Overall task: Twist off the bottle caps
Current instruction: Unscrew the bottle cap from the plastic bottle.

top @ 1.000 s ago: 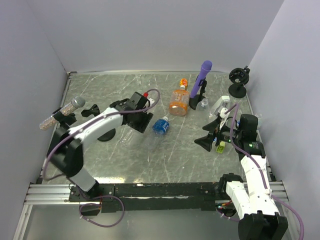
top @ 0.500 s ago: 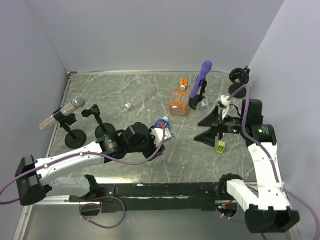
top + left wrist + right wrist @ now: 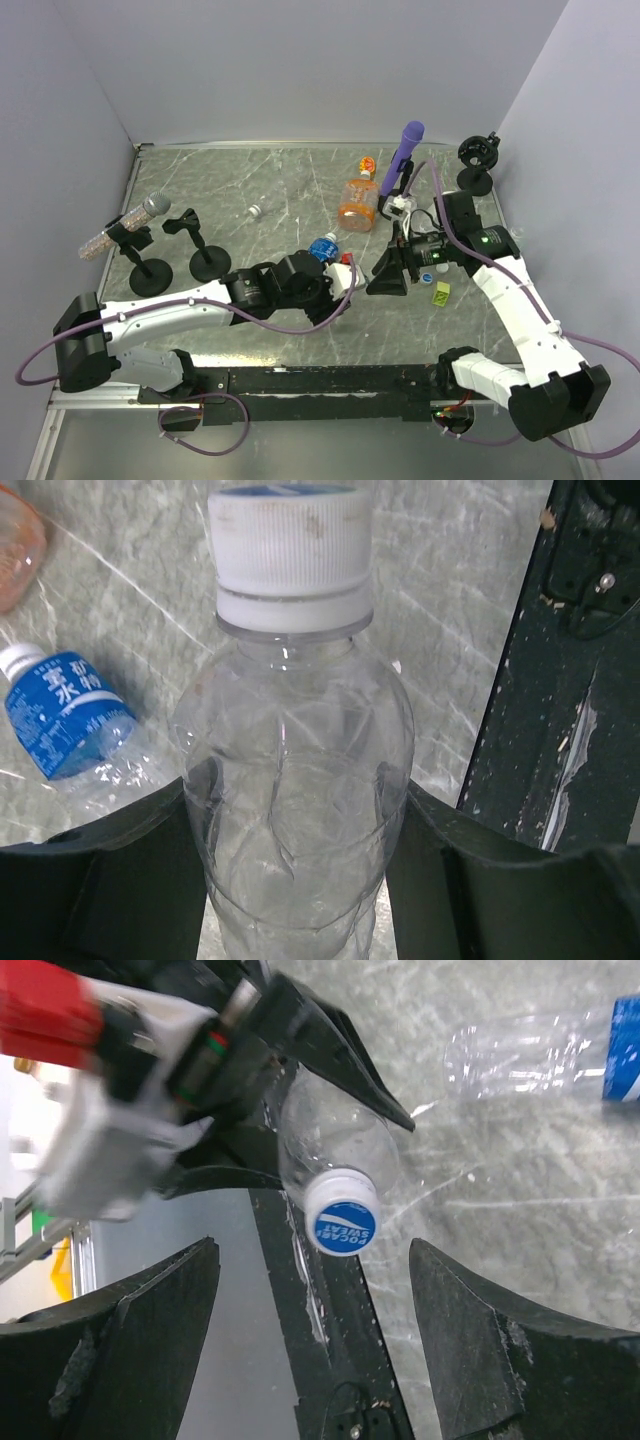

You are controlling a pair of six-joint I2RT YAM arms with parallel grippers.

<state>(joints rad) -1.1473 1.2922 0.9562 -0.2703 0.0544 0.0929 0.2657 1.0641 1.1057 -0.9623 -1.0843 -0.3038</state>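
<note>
Quick check-in from the remote seat. My left hand (image 3: 295, 785) is closed partway around the belly of a clear bottle (image 3: 295, 710). It's holding the bottle near the middle of the tabletop (image 3: 250, 180), towards the near edge, and it looks lifted clear of the surface. The cap (image 3: 343, 1222) is white with a blue top, and it points right, straight at my right hand (image 3: 312, 1245).

That right hand is wide open with nothing in it. One finger sits on each side of the cap and neither touches it. I can't tell from the wrist view whether the tips are level with the cap yet.

My plan for a clean unscrew:
- centre the cap first, since it looks slightly off towards one finger
- push in until the pads cover the ribbed side, not just the rim
- close squarely, then twist around the bottle's own axis

The plastic looks thin, so I'd guess too much squeeze on the left will crumple it, and too little will let it spin.

The blue-label bottle (image 3: 322, 247) lies just beyond, and the orange bottle (image 3: 357, 205) is farther back.
</note>
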